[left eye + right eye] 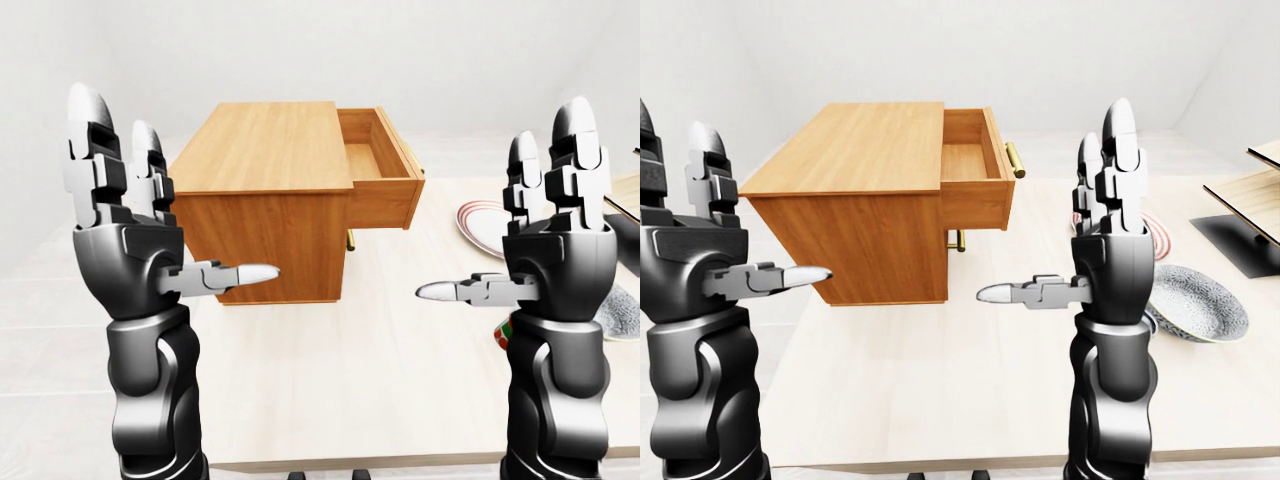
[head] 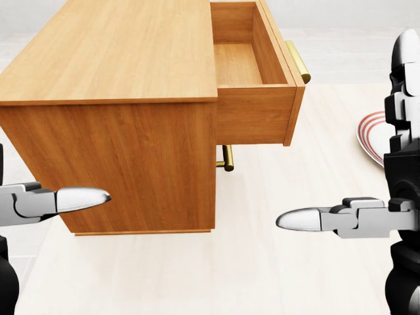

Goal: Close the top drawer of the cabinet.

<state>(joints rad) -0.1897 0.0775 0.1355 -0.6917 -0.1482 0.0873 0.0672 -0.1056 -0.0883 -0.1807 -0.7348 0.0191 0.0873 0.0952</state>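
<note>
A wooden cabinet [image 2: 111,118] stands on the pale table [image 1: 360,380]. Its top drawer [image 2: 252,79] is pulled out to the right, empty inside, with a brass handle [image 2: 298,62] on its face. A second brass handle [image 2: 226,158] shows below it. My left hand [image 1: 125,200] is open, fingers upright, at the left in front of the cabinet's side. My right hand [image 1: 555,210] is open, fingers upright, at the right, apart from the drawer. Neither hand touches the cabinet.
A red-rimmed plate [image 1: 485,225] lies right of the drawer. A grey patterned bowl [image 1: 1195,300] sits further right, near a dark flat board [image 1: 1245,245] and a wooden shelf edge [image 1: 1265,155]. A red and green thing [image 1: 504,335] shows behind my right wrist.
</note>
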